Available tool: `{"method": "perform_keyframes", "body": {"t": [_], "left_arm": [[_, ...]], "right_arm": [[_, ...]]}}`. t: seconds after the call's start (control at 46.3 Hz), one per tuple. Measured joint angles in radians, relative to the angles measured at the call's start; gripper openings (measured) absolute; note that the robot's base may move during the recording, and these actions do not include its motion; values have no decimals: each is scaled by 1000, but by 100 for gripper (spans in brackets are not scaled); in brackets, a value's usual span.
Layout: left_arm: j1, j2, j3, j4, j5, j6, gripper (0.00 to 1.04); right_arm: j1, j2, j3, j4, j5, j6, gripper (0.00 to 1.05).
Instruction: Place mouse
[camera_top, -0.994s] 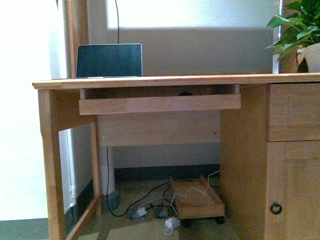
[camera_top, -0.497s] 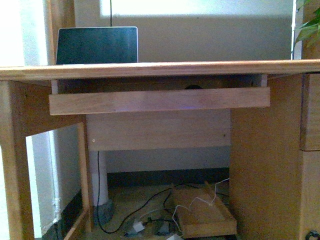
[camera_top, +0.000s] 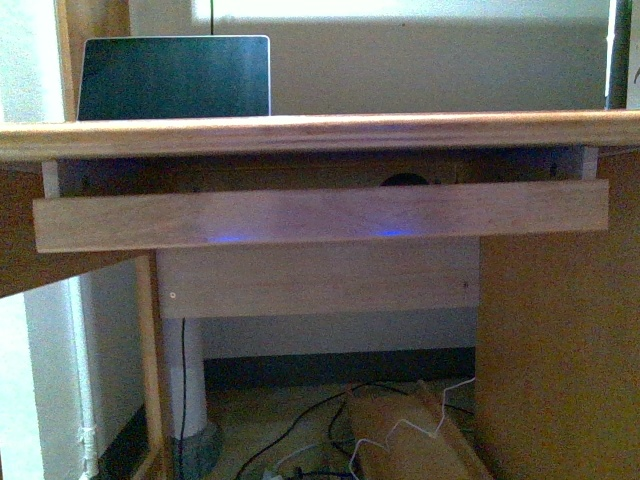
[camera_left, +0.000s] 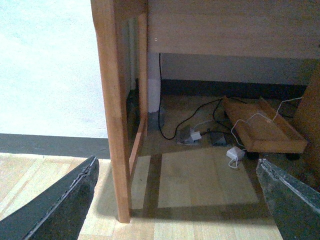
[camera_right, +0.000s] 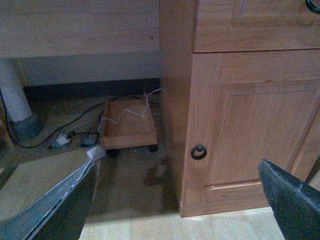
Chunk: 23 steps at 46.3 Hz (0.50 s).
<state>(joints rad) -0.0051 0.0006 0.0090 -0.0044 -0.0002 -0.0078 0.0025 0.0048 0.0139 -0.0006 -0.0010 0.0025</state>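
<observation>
In the front view a small dark domed shape (camera_top: 403, 180) peeks over the front rail of the pull-out tray (camera_top: 320, 214) under the desktop; it looks like the mouse, mostly hidden. Neither arm shows in the front view. My left gripper (camera_left: 175, 200) is open and empty, low above the floor beside the desk's left leg (camera_left: 112, 115). My right gripper (camera_right: 175, 205) is open and empty, low in front of the desk's cabinet door (camera_right: 250, 130). The mouse shows in neither wrist view.
A laptop (camera_top: 175, 77) stands open on the desktop (camera_top: 320, 132) at the back left. Under the desk lie cables (camera_left: 185, 120), a white adapter (camera_left: 234, 153) and a low wooden wheeled tray (camera_left: 262, 132). The cabinet door has a ring pull (camera_right: 198, 151).
The front view has come closer to the desk: the tray and desktop fill more of the frame, and the plant and cabinet at the right have slid out of view.
</observation>
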Motion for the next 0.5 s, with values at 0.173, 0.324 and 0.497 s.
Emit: {"method": "perform_keyframes", "body": {"t": [0.173, 0.324, 0.497], "left_arm": [[0, 0, 0, 0, 0, 0, 97], [0, 0, 0, 0, 0, 0, 97], [0, 0, 0, 0, 0, 0, 97]], "right_arm": [[0, 0, 0, 0, 1, 0, 97], [0, 0, 0, 0, 1, 0, 97], [0, 0, 0, 0, 0, 0, 97]]}}
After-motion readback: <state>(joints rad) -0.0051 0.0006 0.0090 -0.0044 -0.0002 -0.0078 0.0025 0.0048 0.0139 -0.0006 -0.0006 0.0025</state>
